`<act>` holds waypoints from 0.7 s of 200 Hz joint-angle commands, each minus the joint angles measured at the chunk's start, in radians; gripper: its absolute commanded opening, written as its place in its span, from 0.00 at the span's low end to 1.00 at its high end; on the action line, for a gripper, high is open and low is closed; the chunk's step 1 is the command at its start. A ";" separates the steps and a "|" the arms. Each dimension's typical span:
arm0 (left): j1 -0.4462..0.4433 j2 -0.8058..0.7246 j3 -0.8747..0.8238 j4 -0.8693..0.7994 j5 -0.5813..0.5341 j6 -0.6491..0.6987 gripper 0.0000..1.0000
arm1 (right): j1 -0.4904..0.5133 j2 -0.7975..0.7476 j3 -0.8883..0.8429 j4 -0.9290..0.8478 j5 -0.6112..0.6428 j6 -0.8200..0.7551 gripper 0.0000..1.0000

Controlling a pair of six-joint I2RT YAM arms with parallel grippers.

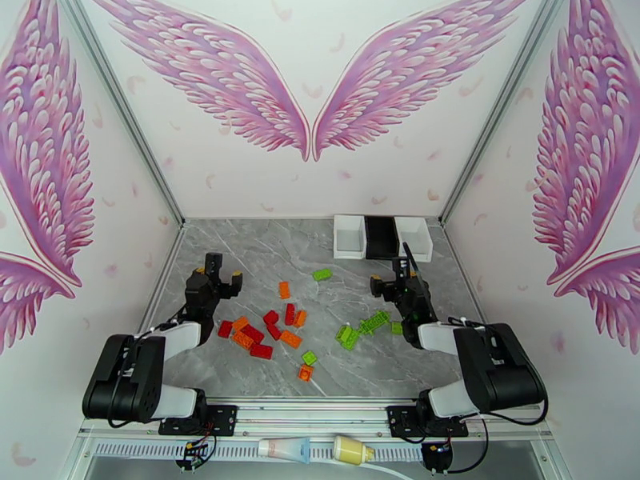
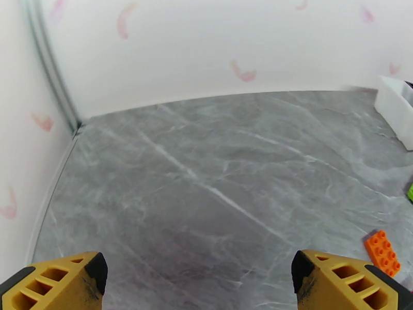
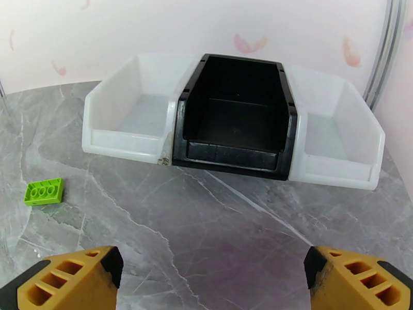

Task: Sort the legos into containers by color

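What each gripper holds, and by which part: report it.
Nothing is held. The left gripper and the right gripper both stand open and empty; the legos lie loose on the table.

My overhead camera sits high behind both arm bases (image 1: pixel 210 416), looking forward and down over the whole grey table (image 1: pixel 240 258). From there the containers (image 1: pixel 382 237) look small, at the far edge. My right wrist camera rides low and close, facing the containers head-on from just in front of them, so they span most of its width. A green lego (image 3: pixel 44 191) left of the containers shows there and from overhead alike. My left wrist camera, equally low, looks across the table well left of the containers. It catches the left white box (image 2: pixel 395 104) at its right edge, plus an orange lego (image 2: pixel 383 252) that the overhead view shares.
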 commanded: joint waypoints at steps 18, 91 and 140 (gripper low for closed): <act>-0.084 -0.114 0.092 -0.189 0.119 0.063 0.99 | -0.006 -0.119 0.086 -0.227 0.013 0.042 0.99; -0.487 -0.062 0.246 -0.279 0.064 -0.047 0.99 | -0.006 -0.045 0.490 -0.781 -0.018 0.156 0.99; -0.679 0.104 0.366 -0.178 0.044 -0.119 0.99 | -0.009 0.196 0.811 -1.004 0.044 0.170 0.99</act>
